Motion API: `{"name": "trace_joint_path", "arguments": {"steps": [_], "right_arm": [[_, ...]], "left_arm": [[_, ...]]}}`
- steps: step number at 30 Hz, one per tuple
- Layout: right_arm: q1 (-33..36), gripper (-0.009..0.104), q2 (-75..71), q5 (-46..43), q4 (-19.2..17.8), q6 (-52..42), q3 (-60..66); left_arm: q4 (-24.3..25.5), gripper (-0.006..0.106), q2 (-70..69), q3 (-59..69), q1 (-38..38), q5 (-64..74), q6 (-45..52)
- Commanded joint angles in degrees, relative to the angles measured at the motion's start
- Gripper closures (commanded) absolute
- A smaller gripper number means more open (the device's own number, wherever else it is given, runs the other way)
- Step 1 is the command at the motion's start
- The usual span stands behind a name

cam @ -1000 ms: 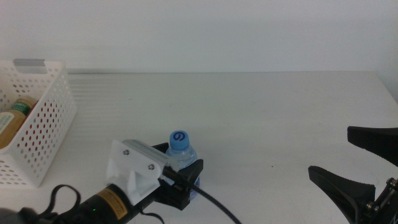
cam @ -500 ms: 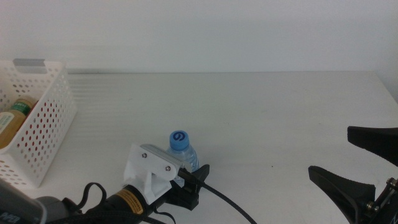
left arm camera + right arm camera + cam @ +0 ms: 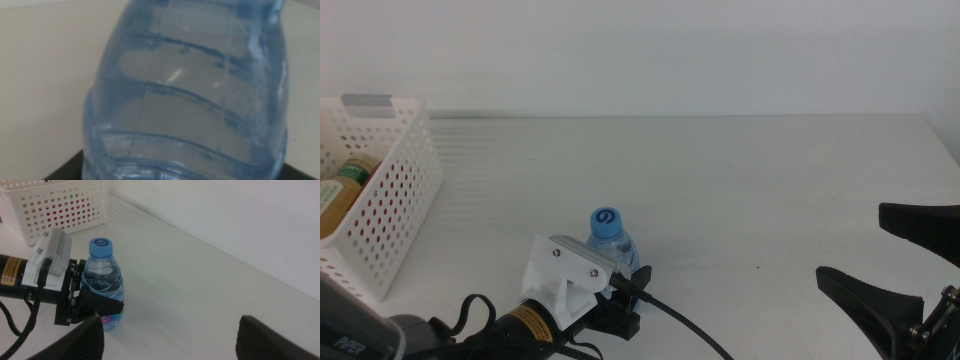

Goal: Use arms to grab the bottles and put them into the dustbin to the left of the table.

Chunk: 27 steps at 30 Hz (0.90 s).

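Note:
The small blue-capped water bottle stands on the white table, near its front edge and left of centre. My left gripper reaches in from the lower left, and its dark jaws hug the bottle's lower body on both sides, shut on it. The bottle fills the left wrist view and leans slightly. It shows again in the right wrist view, bottle upright with a black jaw across its base. At the far left stands the white dustbin, holding a yellow-liquid bottle. The right gripper waits open at the lower right.
The dustbin's perforated wall lies beyond the left arm in the right wrist view. A black cable trails from the left wrist toward the front edge. Bare tabletop stretches between the water bottle and the right gripper.
The left wrist has slid a little to the right and closer around the water bottle, whose cap has shifted slightly left. The right gripper has not moved.

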Motion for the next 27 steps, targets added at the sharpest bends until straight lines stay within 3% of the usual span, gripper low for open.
{"name": "trace_joint_path", "arguments": {"steps": [1, 4, 16, 23, 27], "right_arm": [[-0.21, 0.016, -0.01, -4.20, -0.47, -0.53, -1.55], [-0.21, 0.016, -0.01, -4.20, -0.47, -0.53, -1.55], [-0.21, 0.016, -0.01, -4.15, -0.47, -0.53, -1.55], [-0.21, 0.016, -0.01, -4.15, -0.47, -0.53, -1.55], [-0.21, 0.016, -0.01, -4.15, -0.47, -0.53, -1.55]], "left_arm": [[-0.63, 0.089, -3.40, -0.32, -0.18, -10.05, -0.88], [-0.63, 0.106, -7.42, 0.63, -0.22, -8.47, -0.88], [-7.42, 0.105, -29.03, -3.58, -0.15, 20.23, 5.22], [-13.00, 0.105, -34.92, -13.73, 0.65, 42.99, 17.22], [-13.18, 0.105, -35.62, -21.03, 3.64, 57.91, 17.64]]}}
